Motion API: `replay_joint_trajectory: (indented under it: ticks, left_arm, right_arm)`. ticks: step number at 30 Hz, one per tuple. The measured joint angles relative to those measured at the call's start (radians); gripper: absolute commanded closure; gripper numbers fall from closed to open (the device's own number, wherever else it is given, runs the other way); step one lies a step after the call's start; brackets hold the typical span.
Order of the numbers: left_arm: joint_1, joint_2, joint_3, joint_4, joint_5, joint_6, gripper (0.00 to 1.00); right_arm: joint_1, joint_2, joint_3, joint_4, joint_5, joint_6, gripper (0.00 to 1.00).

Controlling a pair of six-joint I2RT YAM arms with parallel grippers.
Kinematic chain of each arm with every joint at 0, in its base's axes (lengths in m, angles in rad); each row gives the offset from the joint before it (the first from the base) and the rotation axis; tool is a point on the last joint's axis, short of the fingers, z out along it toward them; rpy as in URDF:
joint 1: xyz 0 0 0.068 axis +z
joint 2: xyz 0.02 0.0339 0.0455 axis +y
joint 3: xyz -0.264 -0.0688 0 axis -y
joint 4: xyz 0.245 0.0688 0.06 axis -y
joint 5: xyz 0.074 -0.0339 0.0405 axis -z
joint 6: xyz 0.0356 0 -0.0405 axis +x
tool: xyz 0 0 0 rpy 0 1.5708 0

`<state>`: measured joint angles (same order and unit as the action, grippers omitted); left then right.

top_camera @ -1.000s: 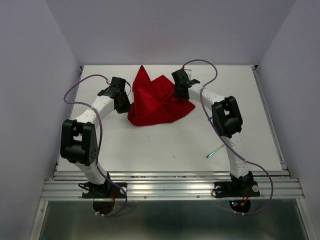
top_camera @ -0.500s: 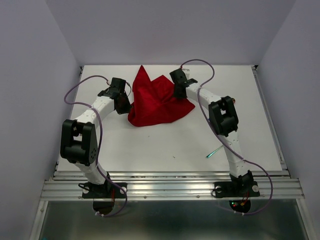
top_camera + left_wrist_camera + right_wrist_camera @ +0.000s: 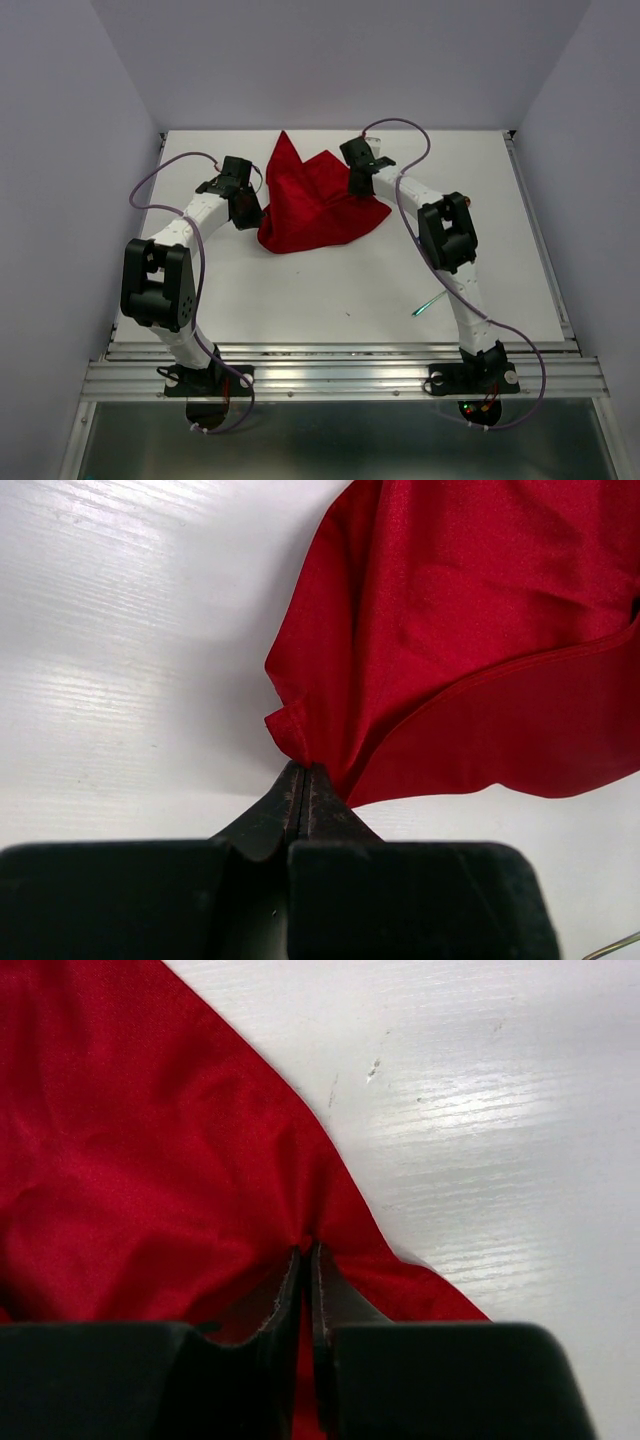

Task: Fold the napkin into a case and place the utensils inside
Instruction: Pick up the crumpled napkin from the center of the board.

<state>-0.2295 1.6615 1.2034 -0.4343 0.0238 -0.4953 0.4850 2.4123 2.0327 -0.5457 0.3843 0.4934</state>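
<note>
Napkin (image 3: 318,205): red, crumpled, loose heap at far centre of table (image 3: 330,290); no case formed yet. Left jaws: pinched shut on its left corner. Right jaws: pinched on a fold at its right edge. Step, by judgement: spreading flat; next calls for drawing corners apart evenly. Fork (image 3: 430,304): toward near right edge, outside any pocket. Spoon: not seen.

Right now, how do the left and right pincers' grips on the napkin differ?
The left pincer holds the napkin's left side, the right pincer its right. The left nips a hemmed corner; the right bites a pucker near the edge. Both are shut on it.
</note>
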Motion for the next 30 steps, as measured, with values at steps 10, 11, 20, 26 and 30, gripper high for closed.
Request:
replay_joint_trajectory:
  ticks: [10, 11, 20, 26, 30]
  left_arm:
    - [0.0, 0.0, 0.0, -0.001, 0.0, 0.0, 1.0]
    - [0.0, 0.0, 0.0, -0.001, 0.0, 0.0, 1.0]
    - [0.0, 0.0, 0.0, -0.001, 0.0, 0.0, 1.0]
    - [0.0, 0.0, 0.0, -0.001, 0.0, 0.0, 1.0]
    - [0.0, 0.0, 0.0, 0.0, 0.001, 0.0, 1.0]
  right_arm:
    - [0.0, -0.097, -0.021, -0.015, 0.012, -0.003, 0.91]
    - [0.0, -0.107, -0.021, -0.012, 0.011, -0.003, 0.87]
    - [0.0, -0.128, -0.082, -0.002, -0.008, 0.008, 0.79]
    - [0.0, -0.128, -0.098, -0.003, -0.023, 0.016, 0.79]
    - [0.0, -0.128, -0.099, -0.001, -0.027, 0.021, 0.99]
